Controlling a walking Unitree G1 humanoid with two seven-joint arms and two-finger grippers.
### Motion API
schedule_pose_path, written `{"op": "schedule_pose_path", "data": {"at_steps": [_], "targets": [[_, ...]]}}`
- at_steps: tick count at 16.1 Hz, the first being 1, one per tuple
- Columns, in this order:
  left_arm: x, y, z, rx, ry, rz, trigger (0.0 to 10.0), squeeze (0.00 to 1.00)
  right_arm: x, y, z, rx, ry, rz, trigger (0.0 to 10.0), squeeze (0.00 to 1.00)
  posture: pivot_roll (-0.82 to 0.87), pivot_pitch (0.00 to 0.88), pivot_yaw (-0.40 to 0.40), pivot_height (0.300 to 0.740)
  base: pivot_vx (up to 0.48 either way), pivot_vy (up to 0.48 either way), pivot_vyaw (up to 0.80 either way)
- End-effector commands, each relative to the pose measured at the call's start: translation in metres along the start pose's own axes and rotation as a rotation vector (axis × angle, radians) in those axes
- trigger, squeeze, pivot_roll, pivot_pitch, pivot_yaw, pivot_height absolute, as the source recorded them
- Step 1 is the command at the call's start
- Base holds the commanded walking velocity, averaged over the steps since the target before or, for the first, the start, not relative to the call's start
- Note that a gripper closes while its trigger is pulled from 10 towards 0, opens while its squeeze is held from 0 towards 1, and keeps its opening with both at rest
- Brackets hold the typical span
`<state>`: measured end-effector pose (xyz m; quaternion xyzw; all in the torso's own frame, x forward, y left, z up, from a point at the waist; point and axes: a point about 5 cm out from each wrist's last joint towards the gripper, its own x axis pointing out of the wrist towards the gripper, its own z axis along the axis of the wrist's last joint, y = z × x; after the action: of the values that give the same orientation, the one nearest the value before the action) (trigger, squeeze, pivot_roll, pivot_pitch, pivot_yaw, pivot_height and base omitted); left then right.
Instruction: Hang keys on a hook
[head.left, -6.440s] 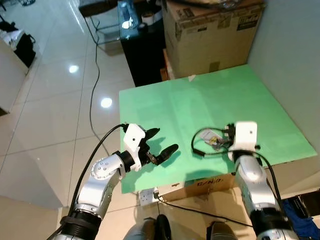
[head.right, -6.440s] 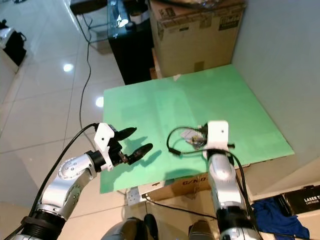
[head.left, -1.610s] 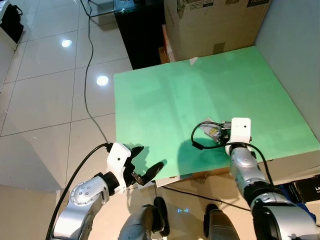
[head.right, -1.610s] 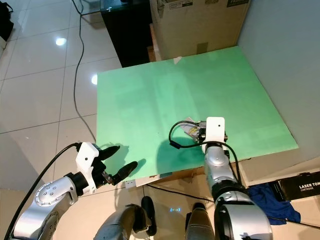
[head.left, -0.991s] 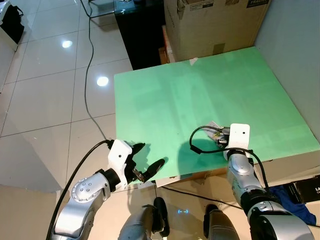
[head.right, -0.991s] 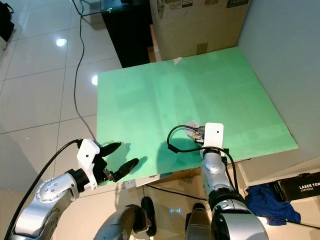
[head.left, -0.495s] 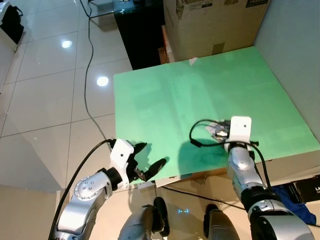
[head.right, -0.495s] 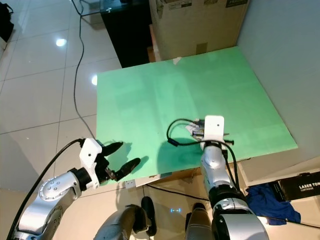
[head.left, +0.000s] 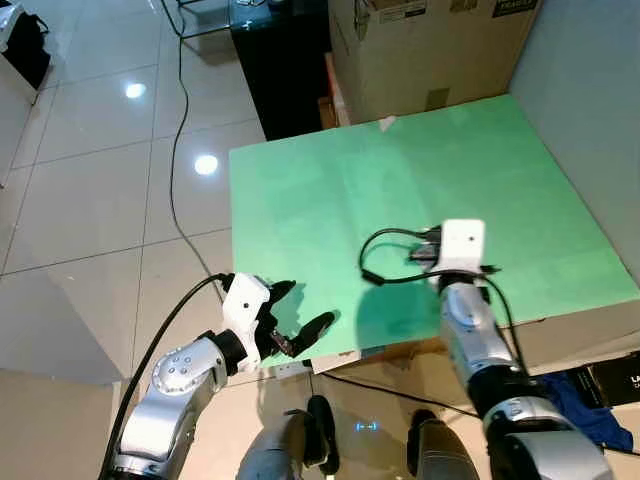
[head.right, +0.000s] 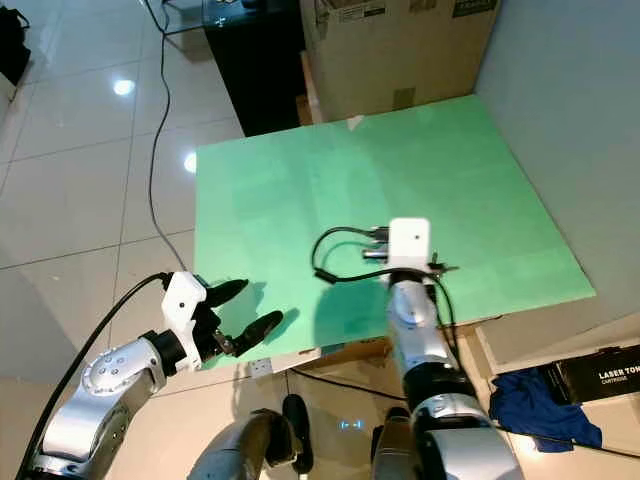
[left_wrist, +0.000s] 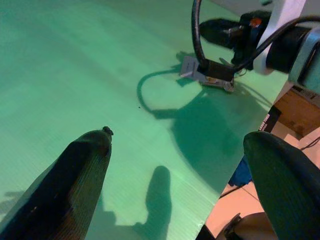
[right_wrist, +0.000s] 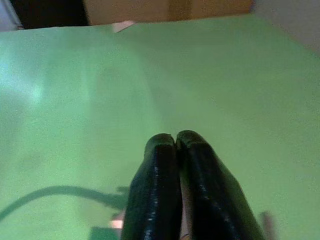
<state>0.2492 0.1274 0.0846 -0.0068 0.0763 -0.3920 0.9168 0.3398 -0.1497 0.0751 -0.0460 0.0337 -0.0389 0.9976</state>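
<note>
Keys (left_wrist: 207, 75) are lying on green counter (head.left: 330, 190) under right tool (right_wrist: 176, 145), its tips pressed together, empty; grasp pending. Left tool (head.left: 300, 320) is idling wide at 7 o'clock.

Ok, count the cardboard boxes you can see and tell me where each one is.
2. A large cardboard box stands on the floor behind the green board's far edge. A second box shows under the board's near edge, propping it; others may be hidden beneath.
</note>
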Motion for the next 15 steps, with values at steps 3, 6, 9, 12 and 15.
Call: {"op": "schedule_pose_path", "data": {"at_steps": [3, 6, 9, 12, 15], "targets": [[-0.003, 0.0, -0.007, -0.005, 0.022, -0.004, 10.0, 0.0, -0.013, 0.015, -0.013, 0.005, 0.033, 0.015, 10.0, 1.0, -0.06, 0.23, 0.172, 0.74, 0.0, 0.0, 0.0], [-0.003, 0.002, -0.007, -0.004, 0.018, 0.006, 10.0, 0.0, -0.032, 0.029, -0.019, -0.083, -0.001, -0.014, 10.0, 1.0, -0.06, 0.231, 0.164, 0.74, 0.0, 0.0, 0.0], [-0.002, 0.003, -0.007, -0.007, 0.016, 0.013, 10.0, 0.0, -0.046, 0.037, -0.024, -0.091, -0.008, -0.017, 10.0, 1.0, -0.07, 0.23, 0.162, 0.74, 0.0, 0.0, 0.0], [0.002, 0.0, -0.008, -0.012, 0.008, 0.011, 10.0, 0.0, -0.06, 0.034, -0.041, -0.051, 0.069, -0.05, 10.0, 1.0, -0.07, 0.233, 0.165, 0.74, 0.0, 0.0, 0.0], [0.002, 0.002, -0.009, -0.012, 0.01, 0.012, 10.0, 0.0, -0.056, 0.015, -0.039, -0.091, 0.068, -0.141, 10.0, 1.0, -0.07, 0.235, 0.164, 0.74, 0.0, 0.0, 0.0]]}}
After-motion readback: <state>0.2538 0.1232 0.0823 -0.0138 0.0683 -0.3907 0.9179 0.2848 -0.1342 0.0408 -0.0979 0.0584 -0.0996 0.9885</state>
